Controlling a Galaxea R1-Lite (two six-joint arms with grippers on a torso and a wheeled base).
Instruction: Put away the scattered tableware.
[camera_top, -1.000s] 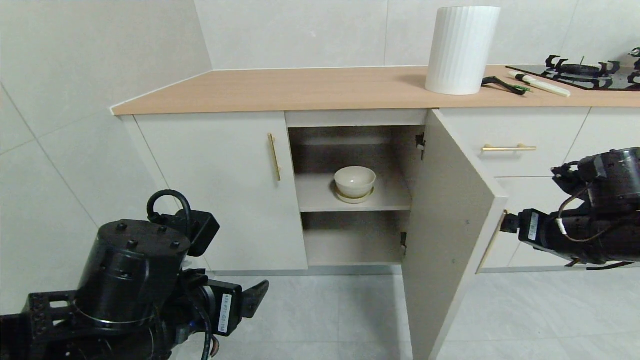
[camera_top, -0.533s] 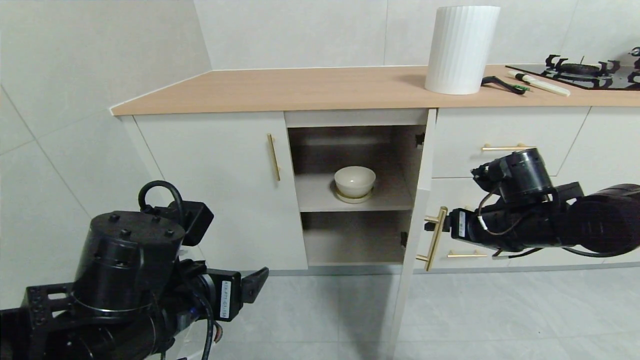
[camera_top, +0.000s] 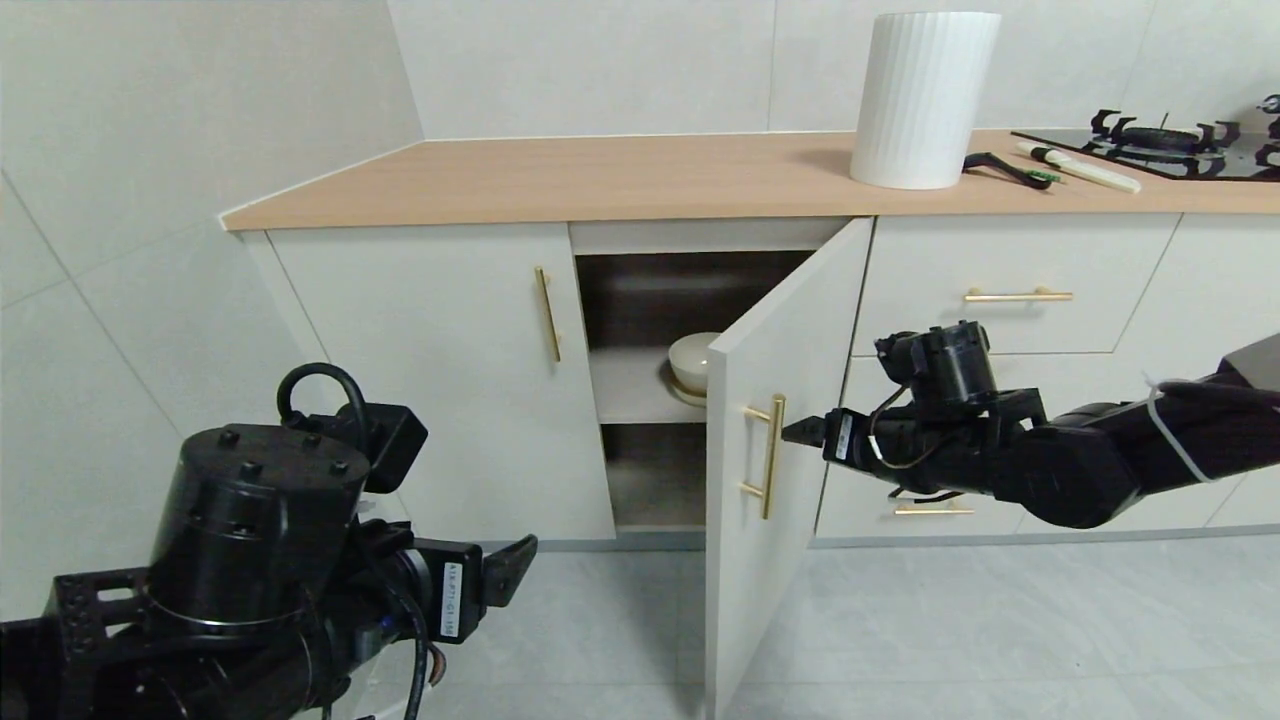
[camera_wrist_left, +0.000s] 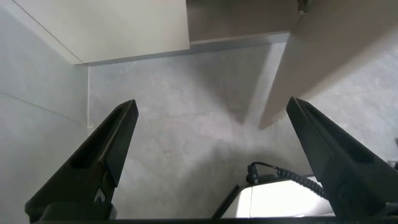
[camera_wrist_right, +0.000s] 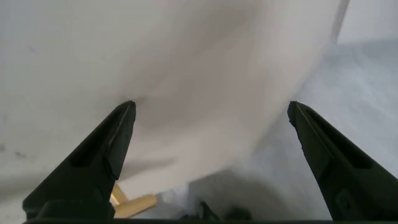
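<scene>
A cream bowl (camera_top: 689, 357) sits on a small plate (camera_top: 683, 391) on the middle shelf of the open cabinet, half hidden behind the cabinet door (camera_top: 790, 330). The door stands about halfway shut. My right gripper (camera_top: 803, 432) is open, its tips just right of the door's gold handle (camera_top: 770, 455). In the right wrist view the right gripper (camera_wrist_right: 211, 155) faces the door face (camera_wrist_right: 186, 74) with nothing between the fingers. My left gripper (camera_top: 512, 578) hangs low at the left, open and empty above the floor, as the left wrist view (camera_wrist_left: 211, 155) shows.
On the wooden countertop (camera_top: 560, 180) stand a tall white ribbed container (camera_top: 922, 98), a black-handled tool (camera_top: 1005, 168), a white utensil (camera_top: 1080, 168) and a gas hob (camera_top: 1165, 140). The left cabinet door with its handle (camera_top: 547, 313) is closed. Grey tiled floor lies open below.
The cabinet door has swung from wide open to about half shut, and my right arm has moved left with it. The left arm has hardly moved.
</scene>
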